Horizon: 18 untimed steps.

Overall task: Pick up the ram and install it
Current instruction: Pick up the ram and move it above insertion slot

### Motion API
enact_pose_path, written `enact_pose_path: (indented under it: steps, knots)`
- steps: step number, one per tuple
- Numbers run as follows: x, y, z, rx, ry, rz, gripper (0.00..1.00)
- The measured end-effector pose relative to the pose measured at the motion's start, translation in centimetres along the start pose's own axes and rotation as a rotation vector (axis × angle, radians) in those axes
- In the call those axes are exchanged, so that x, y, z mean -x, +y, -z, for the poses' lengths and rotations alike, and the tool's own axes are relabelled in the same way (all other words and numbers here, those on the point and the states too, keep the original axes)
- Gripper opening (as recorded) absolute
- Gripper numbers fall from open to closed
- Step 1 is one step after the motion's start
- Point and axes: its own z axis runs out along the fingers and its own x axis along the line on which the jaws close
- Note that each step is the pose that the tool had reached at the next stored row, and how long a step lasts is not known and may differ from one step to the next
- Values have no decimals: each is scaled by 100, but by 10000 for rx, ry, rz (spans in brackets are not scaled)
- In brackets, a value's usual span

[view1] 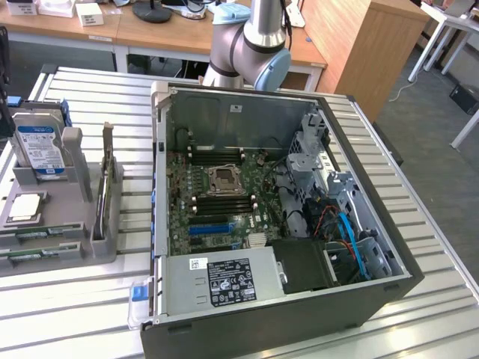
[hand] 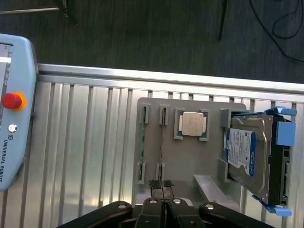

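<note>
hangs over the near edge of a grey holder (hand: 190, 161) with the gripper (hand: 161, 183) pinched shut, pads together and nothing between them. in the holder, on edge in a narrow slot just beside the processor (hand: 193, 124): the ram (hand: 162, 142), a thin line from above, in line with the closed fingertips but not touching them. just beside it, in the next slot out, a second stick (hand: 142, 142). on the processor's other side, a hard drive (hand: 244, 154) standing in its cradle with a blue bracket (hand: 284, 133) around it. under everything, a slatted metal table (hand: 85, 142), with a pale control tablet (hand: 12, 142) and its red button (hand: 11, 100) at one edge. in the exterior view, holder at the left, open computer case (view1: 262, 336) at the right with the motherboard (view1: 179, 217) lying inside, arm (view1: 251, 45) rising behind the case.
</note>
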Motion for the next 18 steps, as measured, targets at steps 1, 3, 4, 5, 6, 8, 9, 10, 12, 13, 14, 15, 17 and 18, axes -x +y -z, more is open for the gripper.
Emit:
enact_pose_path:
  steps: [1,3,4,5,6,8,9,10,12,13,14,15,17,18]
  knots:
    - [0,0,0,0,-1,0,11]
    - [-1,2,-1,-50,-128,2,11]
    - [0,2,0,-74,-222,2,11]
    - [0,1,0,-80,-280,3,11]
    - [0,2,0,-81,-290,3,11]
    - [0,2,0,-81,-291,2,11]
    - [0,1,0,-81,-291,3,11]
    - [0,1,0,-82,-292,3,11]
    - [0,2,-5,-82,-293,4,11]
    - [0,1,-11,-82,-293,4,11]
    - [0,1,-18,-81,-293,4,11]
    - [1,1,-24,-80,-293,4,11]
    - [1,1,-35,-81,-293,4,11]
    - [1,1,-35,-80,-292,4,11]
